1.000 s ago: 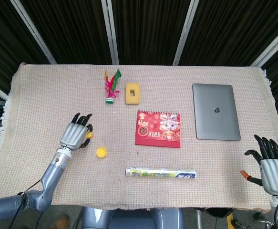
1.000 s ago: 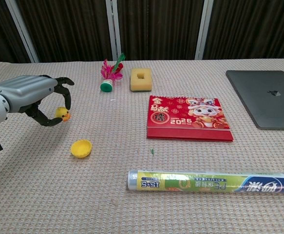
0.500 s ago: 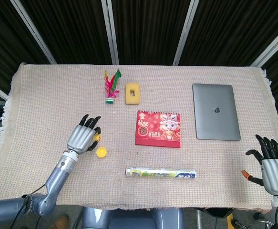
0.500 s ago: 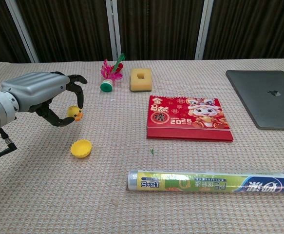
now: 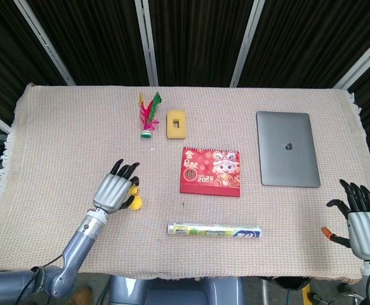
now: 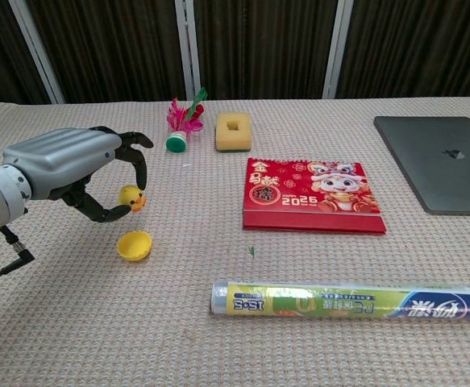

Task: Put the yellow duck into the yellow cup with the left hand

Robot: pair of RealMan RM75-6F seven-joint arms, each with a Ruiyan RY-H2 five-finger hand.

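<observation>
While pinched above yellow cup (image 6: pixel 135 244), yellow duck (image 6: pixel 131 196)

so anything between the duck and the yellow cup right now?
Nothing visible. The left hand pinches the yellow duck in the air just above the yellow cup, whose open mouth faces up with only bare cloth around it. In the head view the duck sits right by the cup.

Dark pleated curtains (image 6: pixel 259 48) fill the top of both views, split by pale metal posts (image 5: pixel 148 41) (some slanting). Below them a beige woven cloth (image 5: pixel 64 127) covers the worktop, fringed at the left edge.
</observation>
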